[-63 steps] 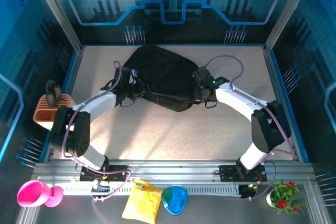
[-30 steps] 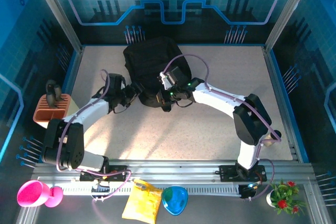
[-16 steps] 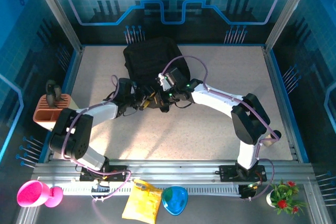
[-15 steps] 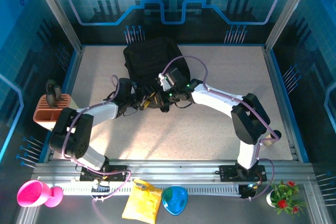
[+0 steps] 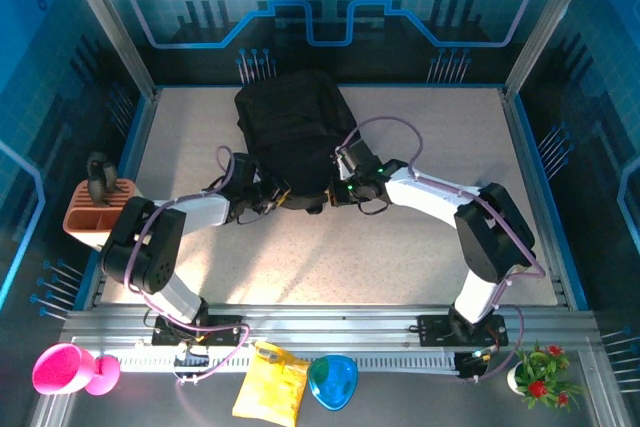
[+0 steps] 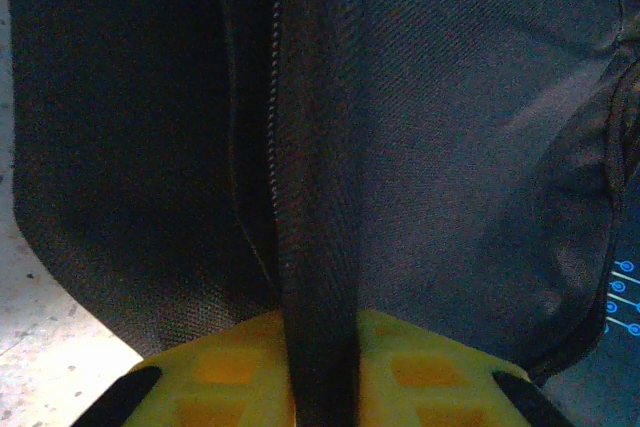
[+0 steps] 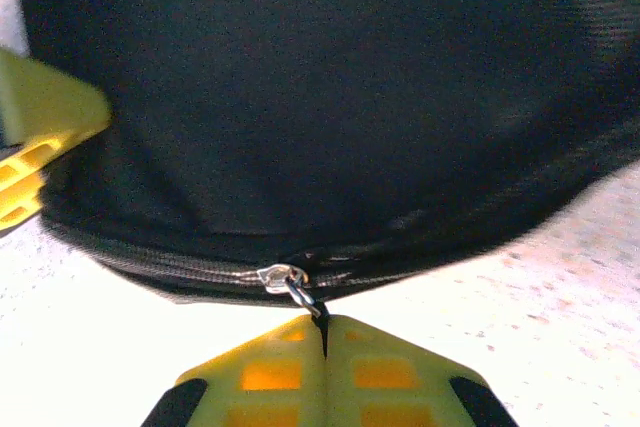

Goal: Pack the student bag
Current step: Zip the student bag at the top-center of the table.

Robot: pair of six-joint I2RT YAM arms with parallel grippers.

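Observation:
The student bag (image 5: 292,137), a large black fabric backpack, lies at the back middle of the table. My left gripper (image 5: 283,192) meets its near left edge and is shut on a fold of black bag fabric (image 6: 318,347) beside a zipper line. My right gripper (image 5: 338,191) is at the near right edge, shut on the black zipper pull (image 7: 318,322) hanging from a silver slider (image 7: 280,276) on the bag's zipper. In the right wrist view the left gripper's yellow fingers (image 7: 40,137) show at the left edge.
An orange holder (image 5: 97,204) with a black tool stands at the table's left edge. Off the table in front lie a pink cup (image 5: 62,367), a yellow bag (image 5: 271,382), a blue-green object (image 5: 332,381) and a small plant (image 5: 540,371).
The bag was swung and bunched toward the back left. In the last half second the right gripper slid right along the bag's near edge; the left gripper edged right beneath the bag's corner.

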